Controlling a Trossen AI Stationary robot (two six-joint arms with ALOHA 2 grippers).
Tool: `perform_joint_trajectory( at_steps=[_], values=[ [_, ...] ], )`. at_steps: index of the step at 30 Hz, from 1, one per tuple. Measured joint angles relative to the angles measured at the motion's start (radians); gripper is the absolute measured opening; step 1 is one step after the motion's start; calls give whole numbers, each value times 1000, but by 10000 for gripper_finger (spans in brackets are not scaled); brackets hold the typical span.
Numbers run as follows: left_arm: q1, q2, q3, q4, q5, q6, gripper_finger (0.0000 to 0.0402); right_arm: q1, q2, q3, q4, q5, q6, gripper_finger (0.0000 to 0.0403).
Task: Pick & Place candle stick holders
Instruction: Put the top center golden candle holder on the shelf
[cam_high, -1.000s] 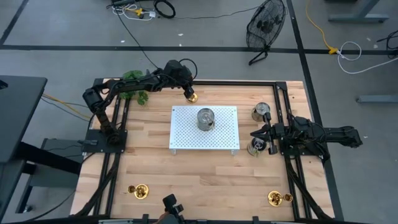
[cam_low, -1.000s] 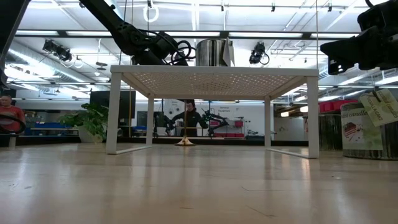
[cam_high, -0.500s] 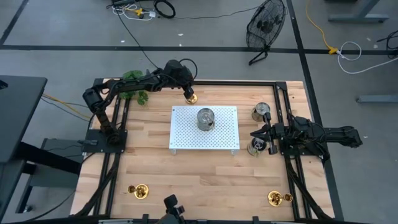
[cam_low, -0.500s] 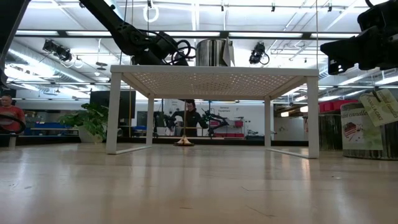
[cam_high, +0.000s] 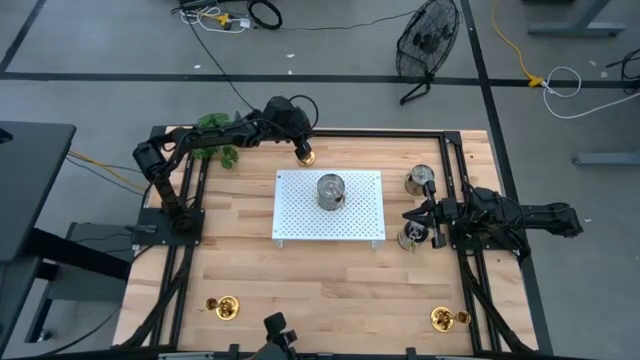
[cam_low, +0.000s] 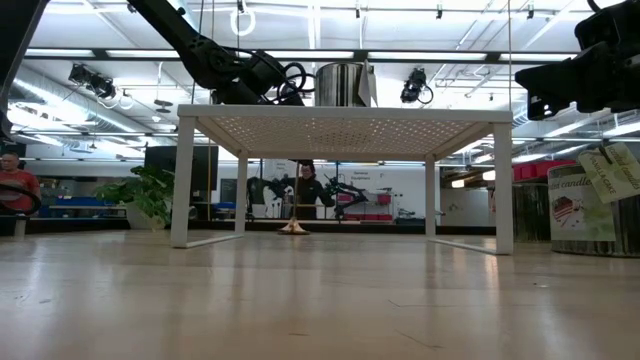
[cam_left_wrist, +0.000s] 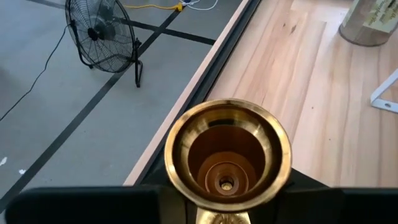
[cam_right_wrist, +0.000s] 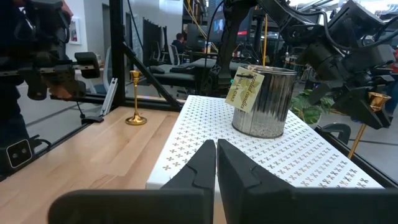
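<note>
A pale wooden table (cam_high: 250, 270) held a white perforated stand (cam_high: 300, 215). At its far edge, the left gripper (cam_high: 303, 150) clamped a shiny gold-brass candle stick holder (cam_left_wrist: 227, 152). The right gripper (cam_right_wrist: 216, 163), fingers closed together and empty, waited beside the stand.

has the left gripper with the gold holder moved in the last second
No. In the high view the left gripper, shut on the candle stick holder, has stayed still beyond the white perforated stand, at the table's far edge.
</note>
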Motion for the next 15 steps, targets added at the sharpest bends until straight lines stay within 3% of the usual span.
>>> perform_joint_trajectory(
  at_steps=[15],
  values=[
    [0, 0, 0, 6, 0, 1, 97, 0, 0, 0, 0, 0, 0, 21]
  ],
)
